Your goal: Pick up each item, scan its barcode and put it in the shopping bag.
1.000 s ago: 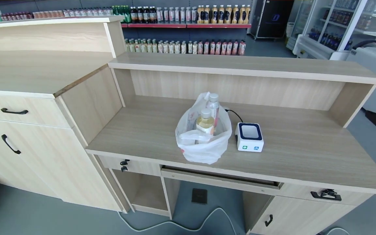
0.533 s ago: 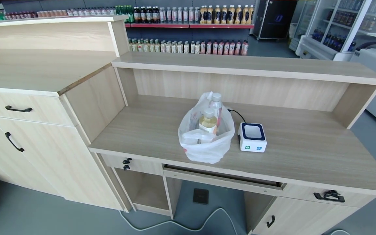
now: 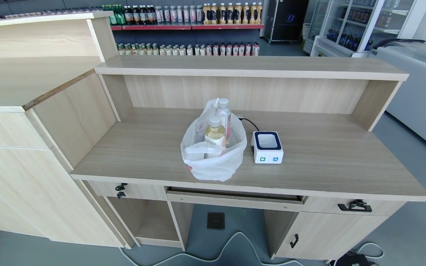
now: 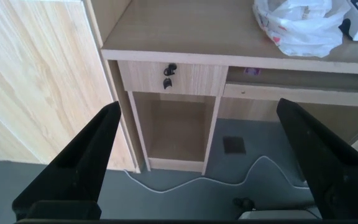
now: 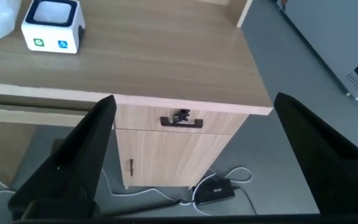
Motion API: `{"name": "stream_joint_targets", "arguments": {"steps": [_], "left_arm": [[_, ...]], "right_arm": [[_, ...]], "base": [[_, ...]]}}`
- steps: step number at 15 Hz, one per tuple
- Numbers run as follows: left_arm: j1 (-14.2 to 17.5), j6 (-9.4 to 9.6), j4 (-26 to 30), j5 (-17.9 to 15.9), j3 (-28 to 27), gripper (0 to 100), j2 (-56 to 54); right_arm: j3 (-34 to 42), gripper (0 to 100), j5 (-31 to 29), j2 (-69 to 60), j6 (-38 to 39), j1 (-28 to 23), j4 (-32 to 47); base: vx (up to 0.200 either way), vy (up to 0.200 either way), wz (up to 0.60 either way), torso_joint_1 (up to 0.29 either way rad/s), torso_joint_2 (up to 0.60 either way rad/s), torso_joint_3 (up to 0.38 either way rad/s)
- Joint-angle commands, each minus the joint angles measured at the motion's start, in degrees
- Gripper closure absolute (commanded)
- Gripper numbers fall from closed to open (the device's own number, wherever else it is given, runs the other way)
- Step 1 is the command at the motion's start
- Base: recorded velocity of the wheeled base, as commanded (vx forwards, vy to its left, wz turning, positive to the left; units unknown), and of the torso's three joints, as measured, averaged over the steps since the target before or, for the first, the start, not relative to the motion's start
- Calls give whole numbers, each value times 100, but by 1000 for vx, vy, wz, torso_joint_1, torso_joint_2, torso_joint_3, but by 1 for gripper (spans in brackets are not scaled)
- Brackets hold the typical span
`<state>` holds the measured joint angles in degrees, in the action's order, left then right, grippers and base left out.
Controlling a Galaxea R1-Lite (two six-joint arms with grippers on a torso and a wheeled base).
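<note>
Left claw (image 4: pixel 199 106) and right claw (image 5: pixel 194 98) gape apart, empty, above counter (image 3: pixel 346 159) height, just short of front edge — reaching arm may knock shopping bag (image 3: pixel 213 164), bottles (image 3: pixel 215 135) topple onto scanner (image 3: pixel 267 147).

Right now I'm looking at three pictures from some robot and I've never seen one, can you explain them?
It is a two-armed robot on wheels, facing a shop checkout counter. The wide picture comes from a camera on its head. The other two come from cameras on its wrists. The dark prongs there are each arm's grasping part, the left end effector and the right end effector, both open and holding nothing. On the counter stands a white shopping bag with bottles upright inside, and beside it a small white barcode scanner.
</note>
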<state>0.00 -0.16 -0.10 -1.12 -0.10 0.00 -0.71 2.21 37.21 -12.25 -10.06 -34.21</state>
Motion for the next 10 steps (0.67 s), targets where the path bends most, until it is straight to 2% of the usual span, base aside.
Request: {"name": "stream_joint_targets", "arguments": {"steps": [1, 3, 5, 10], "left_arm": [[0, -2, 1, -2, 1, 0, 9], [0, -2, 1, -2, 1, 0, 0], [0, -2, 1, -2, 1, 0, 0], [0, -11, 1, -2, 1, 0, 9]], "right_arm": [[71, 0, 17, -1145, 267, 171, 1329], [71, 0, -19, -2420, 469, 206, 2902], [71, 0, 61, -3193, 812, 443, 3359], [71, 0, 8, -3167, 1023, 584, 3377]], "base": [[0, 0, 0, -32, 61, 32], [0, 0, 0, 0, 0, 0], [0, 0, 0, 0, 0, 0], [0, 0, 0, 0, 0, 0]]}}
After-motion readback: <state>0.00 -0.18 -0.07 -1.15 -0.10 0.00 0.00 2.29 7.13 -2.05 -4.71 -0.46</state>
